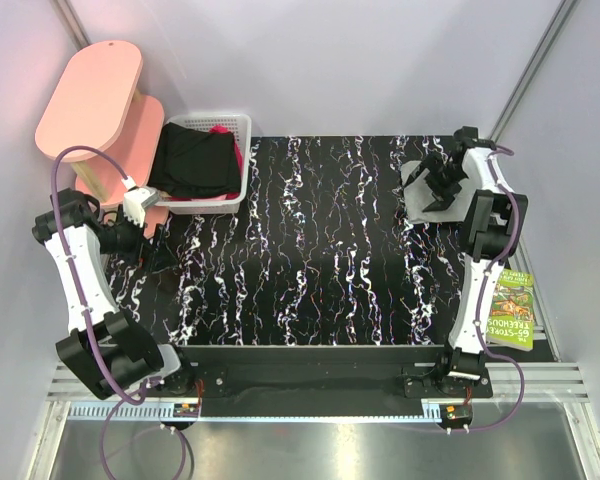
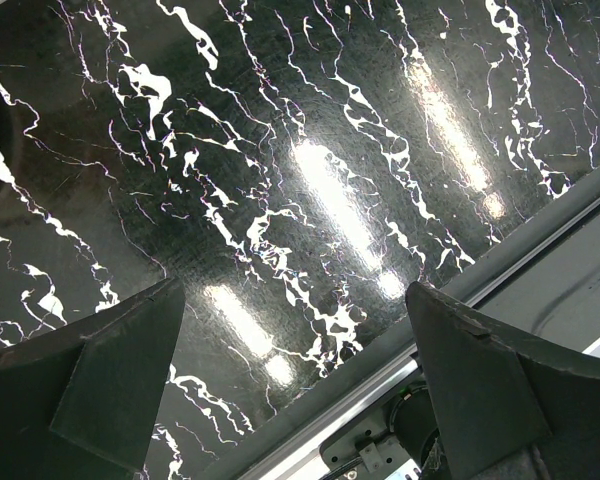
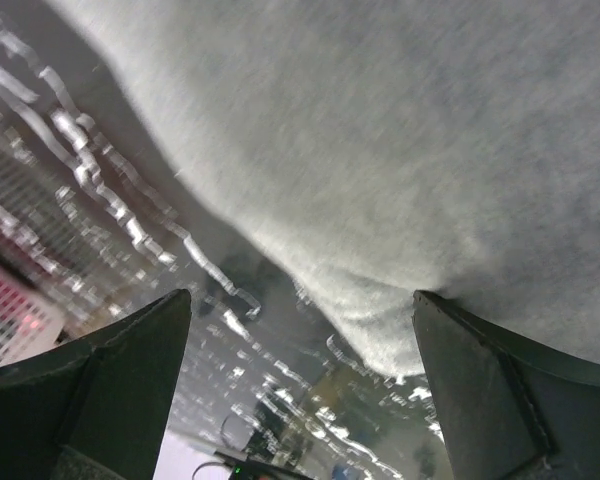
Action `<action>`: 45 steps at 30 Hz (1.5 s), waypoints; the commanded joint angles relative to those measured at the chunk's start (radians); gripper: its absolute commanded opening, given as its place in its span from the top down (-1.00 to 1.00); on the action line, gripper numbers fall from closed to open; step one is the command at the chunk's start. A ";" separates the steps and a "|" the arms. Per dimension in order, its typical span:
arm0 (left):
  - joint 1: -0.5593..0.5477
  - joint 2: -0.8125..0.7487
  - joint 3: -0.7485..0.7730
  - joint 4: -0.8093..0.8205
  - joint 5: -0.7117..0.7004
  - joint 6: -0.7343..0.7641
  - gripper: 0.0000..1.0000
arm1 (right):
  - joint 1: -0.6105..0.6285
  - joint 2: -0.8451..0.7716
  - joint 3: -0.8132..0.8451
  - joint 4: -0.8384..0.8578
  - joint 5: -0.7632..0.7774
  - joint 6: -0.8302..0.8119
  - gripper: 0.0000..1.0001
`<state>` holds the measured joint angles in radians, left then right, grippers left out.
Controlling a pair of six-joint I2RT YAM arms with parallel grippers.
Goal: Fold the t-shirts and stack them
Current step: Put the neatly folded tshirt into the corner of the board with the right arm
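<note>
A light grey t-shirt (image 1: 413, 180) lies folded small at the far right of the black marbled table. My right gripper (image 1: 438, 190) hovers just over it, open. In the right wrist view the grey shirt (image 3: 410, 150) fills the upper right, and its rounded edge lies between the spread fingers of the right gripper (image 3: 302, 296). A black garment (image 1: 193, 160) fills the white lattice basket (image 1: 242, 125) at the far left, with a bit of magenta cloth (image 1: 221, 130) behind it. My left gripper (image 1: 161, 262) is open and empty over the table's left side; the left wrist view shows this gripper (image 2: 295, 288) above bare table.
A pink two-tier stool (image 1: 95, 100) stands at the far left beside the basket. A green book (image 1: 510, 305) lies on the table's near right corner. The metal rail (image 2: 500, 250) of the table's near edge shows in the left wrist view.
</note>
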<state>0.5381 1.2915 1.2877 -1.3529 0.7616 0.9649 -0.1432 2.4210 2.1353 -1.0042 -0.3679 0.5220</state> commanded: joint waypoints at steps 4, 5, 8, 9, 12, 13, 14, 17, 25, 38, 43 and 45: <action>0.006 -0.015 0.033 -0.038 0.056 0.015 -0.98 | -0.001 -0.200 -0.040 0.096 -0.028 0.042 -0.99; 0.005 -0.020 0.032 -0.041 0.054 0.018 -0.98 | -0.002 -0.213 -0.055 0.098 -0.011 0.047 -0.99; 0.008 -0.034 0.024 -0.040 0.045 0.018 -0.98 | -0.002 -0.235 -0.100 0.104 0.041 0.050 -0.99; 0.007 -0.037 0.022 -0.040 0.041 0.018 -0.98 | -0.002 -0.235 -0.110 0.107 0.067 0.052 -0.99; 0.006 -0.047 0.015 -0.040 0.038 0.015 -0.98 | -0.012 -0.201 -0.133 0.102 0.101 0.044 -0.99; 0.005 -0.049 0.013 -0.041 0.038 0.015 -0.98 | -0.015 -0.179 -0.146 0.101 0.112 0.044 -0.99; 0.006 -0.049 0.006 -0.041 0.036 0.014 -0.98 | -0.016 -0.168 -0.149 0.101 0.145 0.041 -0.99; 0.006 -0.049 -0.007 -0.032 0.027 0.006 -0.98 | -0.024 -0.120 -0.141 0.098 0.208 0.021 -0.99; 0.006 -0.038 0.008 -0.006 0.028 -0.037 -0.98 | -0.064 0.064 0.075 0.020 0.212 0.000 -0.99; 0.006 -0.050 -0.008 0.014 0.008 -0.083 -0.97 | -0.055 0.167 0.393 -0.079 0.038 -0.003 -0.99; 0.006 -0.110 0.012 0.011 0.013 -0.117 -0.98 | 0.033 -0.056 0.341 -0.053 0.023 -0.054 -0.99; 0.006 -0.155 0.025 0.015 0.015 -0.147 -0.98 | 0.095 -0.179 0.327 -0.045 0.070 -0.100 -1.00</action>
<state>0.5388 1.2304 1.2819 -1.3533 0.7582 0.8684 -0.1741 2.5542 2.4573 -1.0824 -0.2886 0.5056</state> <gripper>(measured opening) 0.987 0.994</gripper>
